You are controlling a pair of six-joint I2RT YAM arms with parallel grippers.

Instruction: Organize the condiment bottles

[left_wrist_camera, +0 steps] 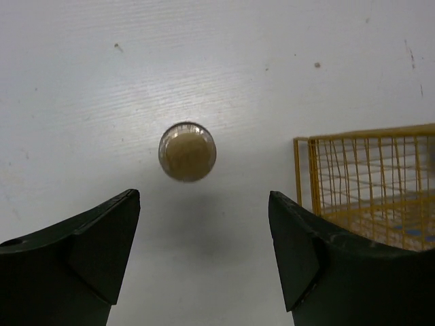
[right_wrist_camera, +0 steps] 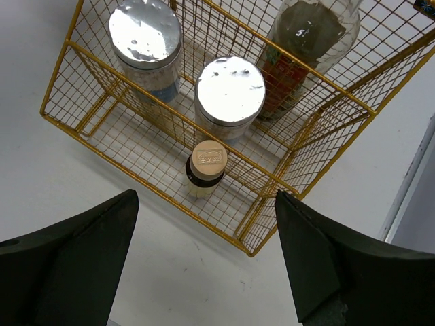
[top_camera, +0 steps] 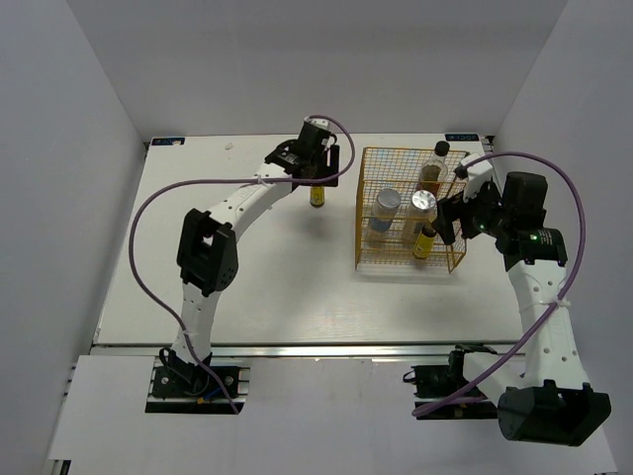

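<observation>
Yellow wire forms the basket [top_camera: 361, 203], and four of the five condiment bottles stand inside it. Nearest the arms' bases, in the basket's near right corner, is a tiny brown bottle [right_wrist_camera: 206, 168] with a tan cap. Just off the basket's right side hangs the right gripper [right_wrist_camera: 205, 207], its fingers spread wide and holding nothing. Mid-basket stands a white cylinder [right_wrist_camera: 229, 92] with a shiny lid, and a second white cylinder [right_wrist_camera: 145, 37] stands toward the basket's left side. The dark-sauce bottle [right_wrist_camera: 309, 41] fills the basket's far right corner. Outside, near the basket's left wall, a loose brown bottle [left_wrist_camera: 187, 151] stands upright on the table [left_wrist_camera: 68, 68]. The left gripper [left_wrist_camera: 204, 224] hovers over it, jaws apart, touching nothing. The sorting looks nearly finished. What remains is to grasp this one bottle and set it in the basket.
</observation>
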